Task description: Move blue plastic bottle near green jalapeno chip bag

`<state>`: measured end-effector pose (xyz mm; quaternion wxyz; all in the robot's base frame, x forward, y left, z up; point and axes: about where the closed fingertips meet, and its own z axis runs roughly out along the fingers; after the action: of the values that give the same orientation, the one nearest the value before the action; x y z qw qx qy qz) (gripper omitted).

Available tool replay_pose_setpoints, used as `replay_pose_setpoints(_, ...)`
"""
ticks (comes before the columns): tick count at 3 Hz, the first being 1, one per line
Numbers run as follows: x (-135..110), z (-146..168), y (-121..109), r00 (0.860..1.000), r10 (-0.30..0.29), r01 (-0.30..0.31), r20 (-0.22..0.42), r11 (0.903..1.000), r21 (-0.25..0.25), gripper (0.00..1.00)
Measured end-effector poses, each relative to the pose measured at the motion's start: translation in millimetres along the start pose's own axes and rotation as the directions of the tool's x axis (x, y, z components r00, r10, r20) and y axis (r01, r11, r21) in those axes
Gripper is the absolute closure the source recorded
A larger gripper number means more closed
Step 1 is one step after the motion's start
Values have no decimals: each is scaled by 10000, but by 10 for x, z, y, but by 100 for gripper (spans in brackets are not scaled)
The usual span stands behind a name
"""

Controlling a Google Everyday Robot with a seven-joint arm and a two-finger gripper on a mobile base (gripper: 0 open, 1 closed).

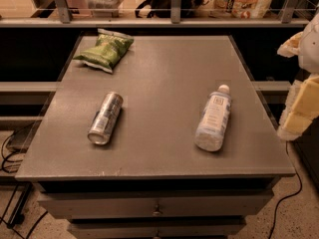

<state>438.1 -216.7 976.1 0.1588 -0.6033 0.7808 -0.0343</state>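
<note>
Lying on the table (164,63), the blue plastic bottle (213,118) is well right of the silver can (105,118); the green jalapeno chip bag (105,50) sits behind the can; the gripper (303,101) hangs farther right, open or closed I cannot tell.

Grey flat-topped table (164,73) with drawers, crinkly green jalapeno chip bag (104,51) at its far-left corner, silver metal can (105,118) lying left of centre, clear blue plastic bottle (214,118) lying on the right, pale gripper (300,108) beside the right edge
</note>
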Motion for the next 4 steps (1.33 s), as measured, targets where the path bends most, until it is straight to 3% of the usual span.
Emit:
replay_pose_setpoints(1, -8, -10, -9, 9999, 90, -91, 78, 9999, 72, 0)
replay_pose_setpoints(2, -21, 97, -22, 9915, 1183, -1181, 538, 9930, -65, 0)
replay_pose_setpoints(3, -134, 312, -35, 9548, 2824, -2805, 929, 9593, -330, 0)
replay_pose_setpoints(4, -142, 290, -38, 9248, 3686, -3670, 938, 9296, -342, 0)
